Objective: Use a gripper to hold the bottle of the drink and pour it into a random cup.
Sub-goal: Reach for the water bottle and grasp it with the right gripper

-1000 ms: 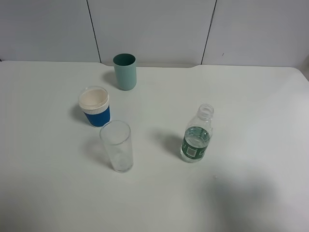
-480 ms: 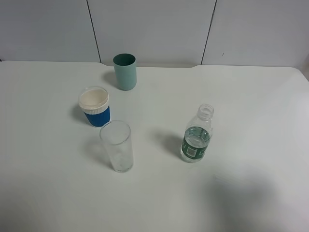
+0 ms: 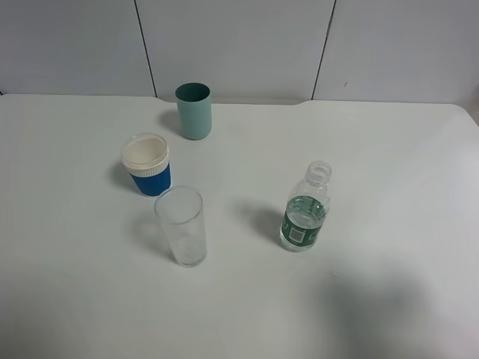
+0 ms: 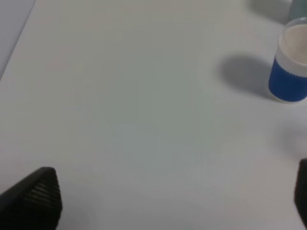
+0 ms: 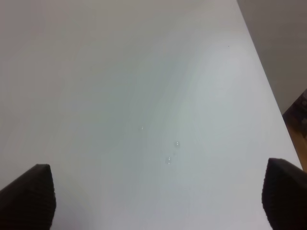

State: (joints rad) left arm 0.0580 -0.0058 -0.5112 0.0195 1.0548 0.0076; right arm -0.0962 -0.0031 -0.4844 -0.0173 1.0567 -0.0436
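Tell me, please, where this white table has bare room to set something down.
The white table is bare right of the small clear green-labelled plastic bottle, and left of the blue white-rimmed cup. Left of centre is crowded: that cup, the teal opaque cup and the tall clear glass.

— Where do you look from?
— The high camera faces down over the table toward the wall. My wrist cameras peer past my left gripper and right gripper, close above it.
— Overlap?
— The left wrist view catches the blue cup; the high view has it left of centre.
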